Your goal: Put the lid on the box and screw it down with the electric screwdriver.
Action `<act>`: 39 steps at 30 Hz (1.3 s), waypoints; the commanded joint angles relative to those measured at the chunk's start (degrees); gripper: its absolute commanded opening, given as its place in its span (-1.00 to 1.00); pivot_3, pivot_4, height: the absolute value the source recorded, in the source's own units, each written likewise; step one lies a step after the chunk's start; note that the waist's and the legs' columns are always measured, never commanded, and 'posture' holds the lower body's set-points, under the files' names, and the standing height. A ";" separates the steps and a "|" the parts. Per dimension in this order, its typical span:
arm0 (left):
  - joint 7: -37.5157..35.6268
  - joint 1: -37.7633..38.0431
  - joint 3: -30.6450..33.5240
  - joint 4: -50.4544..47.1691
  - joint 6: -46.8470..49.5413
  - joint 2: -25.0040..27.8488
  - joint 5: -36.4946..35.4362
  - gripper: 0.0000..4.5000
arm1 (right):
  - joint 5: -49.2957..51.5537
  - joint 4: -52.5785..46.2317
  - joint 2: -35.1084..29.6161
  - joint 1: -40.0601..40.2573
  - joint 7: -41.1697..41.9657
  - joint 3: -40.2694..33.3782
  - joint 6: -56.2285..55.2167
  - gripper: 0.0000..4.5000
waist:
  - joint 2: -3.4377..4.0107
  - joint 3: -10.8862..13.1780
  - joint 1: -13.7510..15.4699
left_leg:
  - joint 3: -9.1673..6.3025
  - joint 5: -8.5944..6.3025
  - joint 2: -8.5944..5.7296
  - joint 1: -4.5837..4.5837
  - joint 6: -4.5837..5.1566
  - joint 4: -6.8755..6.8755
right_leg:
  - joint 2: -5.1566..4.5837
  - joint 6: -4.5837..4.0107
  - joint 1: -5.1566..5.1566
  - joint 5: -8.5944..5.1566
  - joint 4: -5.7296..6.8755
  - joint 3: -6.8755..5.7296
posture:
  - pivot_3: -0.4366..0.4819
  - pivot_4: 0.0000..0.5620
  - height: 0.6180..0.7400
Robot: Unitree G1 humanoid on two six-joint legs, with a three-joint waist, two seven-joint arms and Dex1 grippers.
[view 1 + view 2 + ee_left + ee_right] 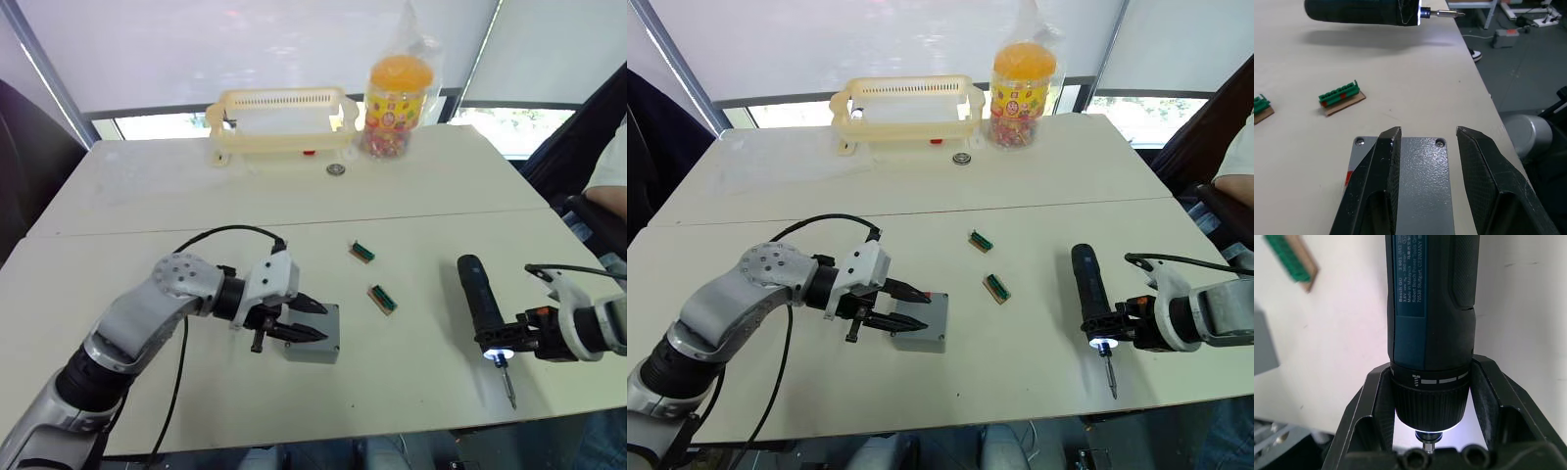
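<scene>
**Inspector:** Start at the left. What is the left gripper doing?

**Assistant:** It reaches in from nine o'clock over the box, which sits on the near half of the table. Its fingers are spread apart, poised over the top face. They do not touch it.

**Inspector:** Condition of the box?

**Assistant:** The lid is on top and sits square, with a screw hole showing at each of the two far corners. A red mark shows at one edge of the top face.

**Inspector:** Middle of the table?

**Assistant:** Two small green blocks: one at about one o'clock from the box, the other at about two o'clock and nearer to it. Both lie apart from the box. At the far edge, around twelve o'clock, stands a cream basket, a small round object in front of it, and a jar with an orange cap beside it.

**Inspector:** And the right side?

**Assistant:** The right gripper comes in from three o'clock and is pinched on the electric screwdriver, clamping it at the collar near the bit. The tool is well apart from the box, at its three o'clock, with the bit pointing toward six o'clock and a light glowing at the nose. I cannot tell whether the tool touches the table.
</scene>
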 commanded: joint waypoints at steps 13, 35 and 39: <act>8.57 -0.81 8.58 10.51 0.07 -2.66 2.02 -0.19 | -28.98 -7.19 4.69 -8.51 8.89 -0.68 -7.03 0.99 | 0.03 -0.02 0.01 | -0.03 0.00 -0.01 0.02 0.00 0.06 | 0.02 0.22 0.04 0.13 0.02 0.00 | -0.05 -0.47 1.00; 18.45 17.39 9.78 -0.14 8.19 -2.91 0.48 -0.19 | -69.42 -39.40 27.29 3.90 39.14 11.26 -32.47 0.99 | -0.03 -0.10 1.28 | -0.30 0.11 -0.03 0.14 -0.24 0.06 | 0.02 0.29 0.18 0.39 0.02 -0.15 | -0.05 -0.47 1.00; 17.23 14.59 6.80 3.53 5.40 -3.53 2.91 -0.19 | -74.85 -39.31 28.49 3.21 42.07 14.90 -33.13 0.99 | -0.03 -0.10 1.26 | -0.30 0.12 -0.04 0.14 -0.25 0.05 | 0.03 0.28 0.16 0.39 0.05 -0.15 | -0.05 -0.47 1.00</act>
